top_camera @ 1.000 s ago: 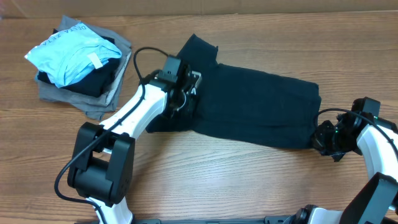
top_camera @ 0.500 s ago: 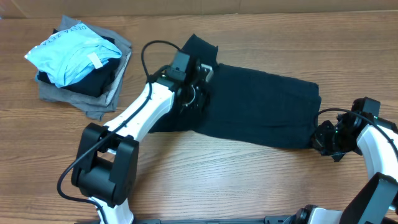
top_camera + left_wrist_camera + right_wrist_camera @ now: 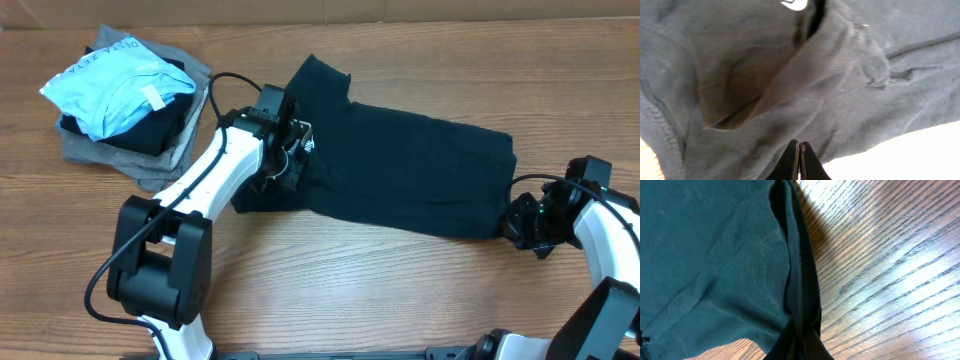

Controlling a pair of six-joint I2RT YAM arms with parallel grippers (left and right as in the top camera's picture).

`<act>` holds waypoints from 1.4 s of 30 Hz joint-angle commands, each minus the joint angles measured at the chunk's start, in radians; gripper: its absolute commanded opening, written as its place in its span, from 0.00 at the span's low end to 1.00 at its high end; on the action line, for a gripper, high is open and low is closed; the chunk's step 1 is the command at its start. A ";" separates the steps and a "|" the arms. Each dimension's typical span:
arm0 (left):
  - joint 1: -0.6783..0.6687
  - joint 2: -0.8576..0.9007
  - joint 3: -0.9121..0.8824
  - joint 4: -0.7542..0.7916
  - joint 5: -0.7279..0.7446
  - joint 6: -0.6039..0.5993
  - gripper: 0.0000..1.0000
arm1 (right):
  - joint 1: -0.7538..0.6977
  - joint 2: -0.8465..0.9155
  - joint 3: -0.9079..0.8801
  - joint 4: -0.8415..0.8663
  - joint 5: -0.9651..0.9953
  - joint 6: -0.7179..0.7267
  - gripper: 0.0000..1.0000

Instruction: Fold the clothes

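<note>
Overhead: two arms work one black T-shirt (image 3: pixel 420 175), folded into a long band across the middle of the tabletop (image 3: pixel 350 290). The left arm (image 3: pixel 215 175) slants in, its left pincer (image 3: pixel 298 152) pinched together, empty, just above the cloth at the shirt's left end. The right pincer (image 3: pixel 520 225) is clamped on the right edge. A white swoosh (image 3: pixel 794 4) shows in the left wrist view. One stack of other garments (image 3: pixel 125 95) lies at the far left.

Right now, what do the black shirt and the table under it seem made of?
The black shirt looks like soft, matte knit cotton: it creases and shows stitched hems. The table looks like wood or wood-look laminate, slightly glossy: grain lines and glare.
</note>
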 commanded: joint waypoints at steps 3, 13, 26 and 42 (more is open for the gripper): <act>-0.034 0.063 -0.014 0.017 -0.002 0.058 0.04 | -0.005 -0.004 0.021 0.006 0.011 -0.003 0.04; -0.034 0.127 0.006 0.444 0.167 -0.066 0.04 | -0.005 -0.004 0.021 0.011 0.010 -0.003 0.05; -0.013 0.123 0.200 0.044 0.040 -0.040 0.10 | -0.005 -0.004 0.021 0.004 0.010 -0.003 0.04; -0.119 0.200 0.050 0.492 0.048 -0.129 0.04 | -0.005 -0.004 0.021 0.005 0.010 -0.003 0.05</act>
